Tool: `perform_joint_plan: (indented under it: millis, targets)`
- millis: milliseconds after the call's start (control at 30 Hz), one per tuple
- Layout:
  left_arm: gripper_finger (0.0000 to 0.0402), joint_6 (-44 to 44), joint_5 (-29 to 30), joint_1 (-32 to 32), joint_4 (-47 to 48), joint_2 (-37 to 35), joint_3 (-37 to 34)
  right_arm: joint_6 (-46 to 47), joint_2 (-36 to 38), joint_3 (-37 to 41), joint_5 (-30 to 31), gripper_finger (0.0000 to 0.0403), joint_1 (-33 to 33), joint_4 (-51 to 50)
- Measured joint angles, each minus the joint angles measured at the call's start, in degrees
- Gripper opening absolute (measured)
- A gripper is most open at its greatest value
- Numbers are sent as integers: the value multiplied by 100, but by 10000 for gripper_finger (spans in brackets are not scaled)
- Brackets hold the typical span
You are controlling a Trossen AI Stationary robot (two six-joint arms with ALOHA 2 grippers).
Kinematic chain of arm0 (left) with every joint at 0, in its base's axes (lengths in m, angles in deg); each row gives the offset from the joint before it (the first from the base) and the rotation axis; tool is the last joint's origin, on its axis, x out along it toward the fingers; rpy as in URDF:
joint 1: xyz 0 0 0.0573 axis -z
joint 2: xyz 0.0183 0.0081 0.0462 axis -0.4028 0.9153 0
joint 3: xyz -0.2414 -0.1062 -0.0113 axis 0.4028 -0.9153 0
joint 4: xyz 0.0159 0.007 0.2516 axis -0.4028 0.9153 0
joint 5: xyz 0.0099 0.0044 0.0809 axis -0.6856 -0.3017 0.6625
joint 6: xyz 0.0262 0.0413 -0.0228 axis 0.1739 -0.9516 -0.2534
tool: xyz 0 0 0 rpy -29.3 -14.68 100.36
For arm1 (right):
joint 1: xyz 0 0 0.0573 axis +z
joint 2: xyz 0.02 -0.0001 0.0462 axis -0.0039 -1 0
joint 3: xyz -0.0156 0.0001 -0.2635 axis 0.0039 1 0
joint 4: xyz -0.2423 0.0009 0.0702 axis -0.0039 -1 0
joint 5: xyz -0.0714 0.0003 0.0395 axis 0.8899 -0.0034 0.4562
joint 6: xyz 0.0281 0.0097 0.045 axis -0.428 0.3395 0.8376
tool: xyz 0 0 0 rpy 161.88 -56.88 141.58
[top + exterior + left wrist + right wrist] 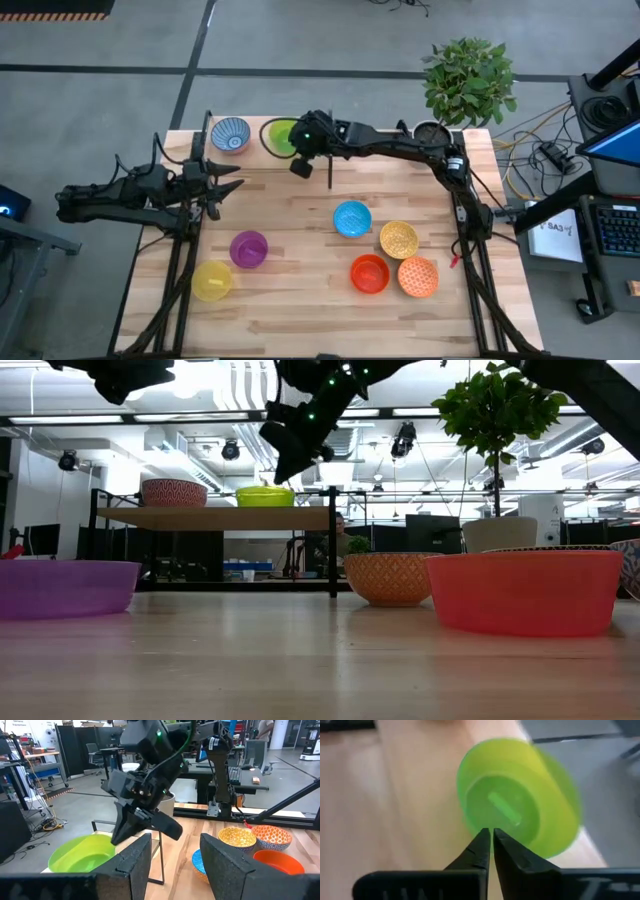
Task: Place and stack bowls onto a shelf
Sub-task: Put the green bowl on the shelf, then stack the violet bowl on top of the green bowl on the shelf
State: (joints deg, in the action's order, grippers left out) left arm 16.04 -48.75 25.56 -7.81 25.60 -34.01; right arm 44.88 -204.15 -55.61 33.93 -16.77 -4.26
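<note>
The shelf (262,150) stands at the table's far edge. On it rest the blue-white patterned bowl (231,133) and the green bowl (281,138), each on its base, as the low view also shows for the green bowl (265,495). My right gripper (299,162) is shut and empty. It hangs just above the green bowl (520,815), clear of it in the low view (286,468). My left gripper (175,857) is open and empty. It is at the table's left (228,186), near the shelf.
Loose bowls rest on the tabletop: purple (248,248), yellow (211,281), light blue (352,219), speckled yellow (398,239), red-orange (369,273) and speckled orange (417,276). A potted plant (468,80) stands at the far right corner.
</note>
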Motion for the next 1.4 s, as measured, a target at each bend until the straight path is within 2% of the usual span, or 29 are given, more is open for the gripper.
perform_joint_plan:
  millis: [400,633,867,1033,1133,1267,1400]
  targets:
    - [152,-20,0,0,2,0,0,66,-171,-10,91,9,-19,60]
    - [152,-20,0,0,2,2,0,103,143,-77,98,9,16,-21]
    - [152,267,0,0,76,38,0,236,650,-76,105,9,178,-1125]
    - [152,743,-65,-2,340,221,0,463,1158,54,110,9,658,-2152]
    - [152,1067,-441,0,406,495,0,700,1475,290,267,9,1117,-2546]
    - [152,1500,-761,3,378,1107,0,899,2064,868,408,9,1798,-2536]
    - [152,1886,-1049,2,380,1788,0,1207,2696,1761,435,9,2383,-2206]
